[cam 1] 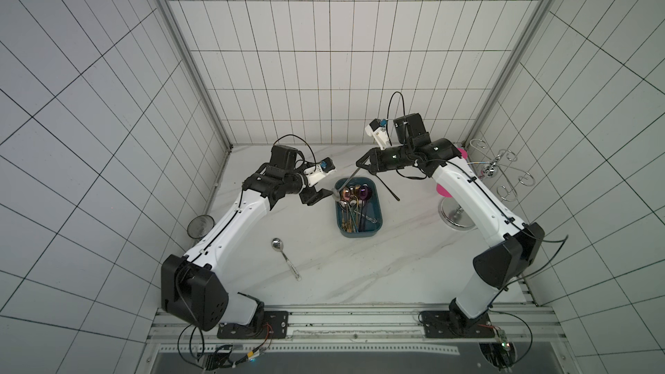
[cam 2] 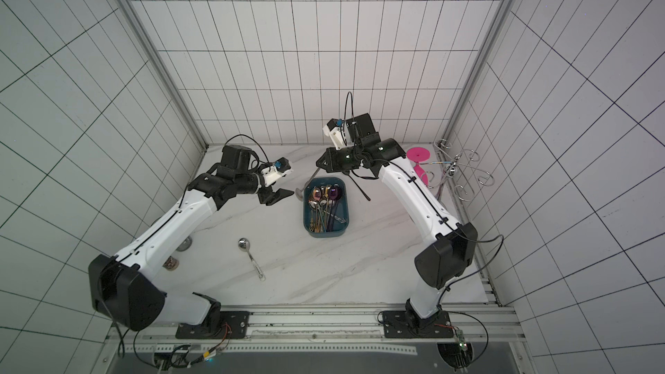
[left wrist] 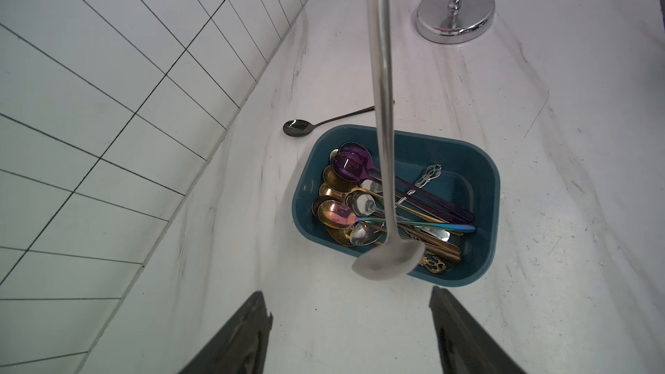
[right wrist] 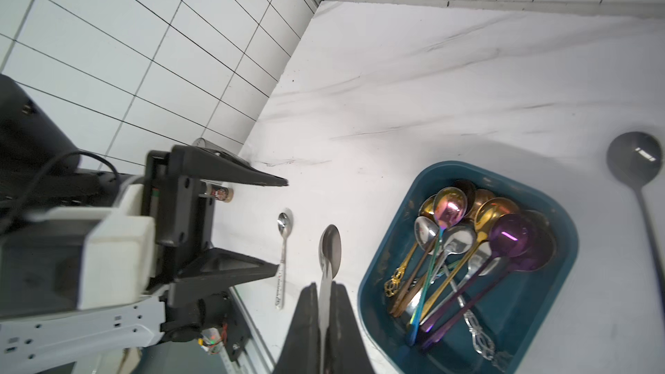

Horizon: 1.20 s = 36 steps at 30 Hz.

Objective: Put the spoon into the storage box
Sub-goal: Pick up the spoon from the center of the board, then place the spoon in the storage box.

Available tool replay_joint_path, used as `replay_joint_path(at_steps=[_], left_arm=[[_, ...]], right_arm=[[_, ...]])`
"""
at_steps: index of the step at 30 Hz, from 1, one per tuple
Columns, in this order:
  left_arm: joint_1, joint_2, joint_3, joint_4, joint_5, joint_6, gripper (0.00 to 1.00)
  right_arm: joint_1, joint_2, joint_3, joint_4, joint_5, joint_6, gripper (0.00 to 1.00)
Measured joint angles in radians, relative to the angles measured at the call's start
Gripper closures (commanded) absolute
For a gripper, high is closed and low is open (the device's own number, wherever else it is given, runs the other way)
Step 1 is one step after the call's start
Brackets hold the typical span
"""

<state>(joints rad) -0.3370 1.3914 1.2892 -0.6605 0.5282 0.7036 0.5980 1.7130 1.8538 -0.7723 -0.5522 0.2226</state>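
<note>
While the right claw (right wrist: 324, 287) squeezes its handle, the spoon (right wrist: 331, 248) hangs bowl-down right by the rim of the storage box (cam 1: 360, 234), not in it. The right wrist view shows that pinch up close. The left claw (left wrist: 347, 293) is wide open and holds nothing, just beside the spoon's bowl. Many shiny spoons (right wrist: 511, 239) lie in the box. A black spoon (left wrist: 298, 127) lies on the table (cam 1: 396, 264) just beside the box, a silver spoon (cam 1: 284, 257) nearer the left arm. The right arm hides most of a pink goblet (cam 1: 443, 190) in a top view.
</note>
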Motion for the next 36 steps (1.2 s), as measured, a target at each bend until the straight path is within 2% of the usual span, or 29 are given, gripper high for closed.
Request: replay_joint_path(at_steps=[11, 15, 21, 24, 29, 36], left_arm=[[0.146, -0.105, 0.021, -0.032, -0.001, -0.333, 0.20], [0.210, -0.144, -0.055, 0.011, 0.024, -0.448, 0.19], [0.324, -0.168, -0.181, 0.086, 0.050, -0.590, 0.12], [0.358, -0.170, -0.211, 0.116, 0.046, -0.630, 0.09], [0.359, -0.172, -0.227, 0.143, 0.046, -0.662, 0.04], [0.364, -0.174, -0.241, 0.166, 0.044, -0.676, 0.01]], right_arm=[[0.013, -0.004, -0.052, -0.012, 0.174, -0.473, 1.00], [0.052, -0.003, -0.127, 0.035, 0.232, -0.642, 1.00], [0.152, 0.004, -0.224, 0.127, 0.378, -0.874, 1.00], [0.183, 0.003, -0.291, 0.203, 0.431, -0.962, 1.00], [0.201, 0.003, -0.401, 0.340, 0.496, -1.062, 1.00], [0.203, 0.004, -0.420, 0.439, 0.534, -1.135, 1.00]])
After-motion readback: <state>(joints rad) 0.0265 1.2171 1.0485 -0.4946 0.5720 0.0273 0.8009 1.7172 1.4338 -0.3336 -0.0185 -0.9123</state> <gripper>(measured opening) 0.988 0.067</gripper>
